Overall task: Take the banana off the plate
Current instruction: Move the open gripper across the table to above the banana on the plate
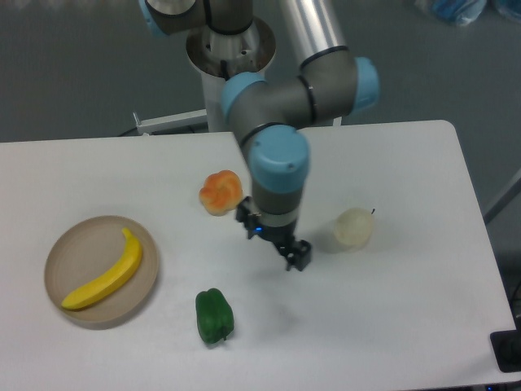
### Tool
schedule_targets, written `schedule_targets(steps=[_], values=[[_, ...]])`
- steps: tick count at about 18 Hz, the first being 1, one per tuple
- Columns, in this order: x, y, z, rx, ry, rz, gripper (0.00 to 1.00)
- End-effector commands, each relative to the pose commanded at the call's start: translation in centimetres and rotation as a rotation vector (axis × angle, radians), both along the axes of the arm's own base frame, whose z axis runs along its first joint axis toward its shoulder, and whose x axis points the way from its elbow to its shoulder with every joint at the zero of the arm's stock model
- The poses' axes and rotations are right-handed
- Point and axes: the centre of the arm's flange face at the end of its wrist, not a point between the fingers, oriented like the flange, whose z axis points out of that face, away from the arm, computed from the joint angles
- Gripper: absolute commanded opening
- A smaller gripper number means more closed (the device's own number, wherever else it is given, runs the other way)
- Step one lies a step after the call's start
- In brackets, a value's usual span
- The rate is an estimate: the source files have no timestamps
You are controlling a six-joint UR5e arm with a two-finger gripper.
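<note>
White rectangular table [423,326] fills the lower frame. Grey-and-blue jointed arm [277,155] reaches down from upper centre; its black two-finger gripper [272,239] hangs at mid-frame, jaws apart, holding nothing. Round beige-tan matte plate [81,244] sits lower left — the smooth bright yellow curved banana [104,275] lies diagonally across it, well apart from the gripper. Orange-yellow lumpy round fruit [221,192] just upper left of the gripper. Pale cream round fruit [353,228] to its right. Green bell pepper [213,316] — lower centre.
</note>
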Motion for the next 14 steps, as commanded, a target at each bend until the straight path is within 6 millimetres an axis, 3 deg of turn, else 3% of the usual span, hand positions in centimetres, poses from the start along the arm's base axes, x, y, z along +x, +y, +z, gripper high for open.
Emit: schedule_targets(steps=[4, 8, 14], values=[[7.5, 1.5, -2.3, -0.031, -0.019, 0.02, 1.0], [13.7, 2.8, -4.5, -0.034, -0.041, 0.012, 1.0], [19.1, 4.2, -8.9, -0.048, -0.042, 0.008, 1.0]])
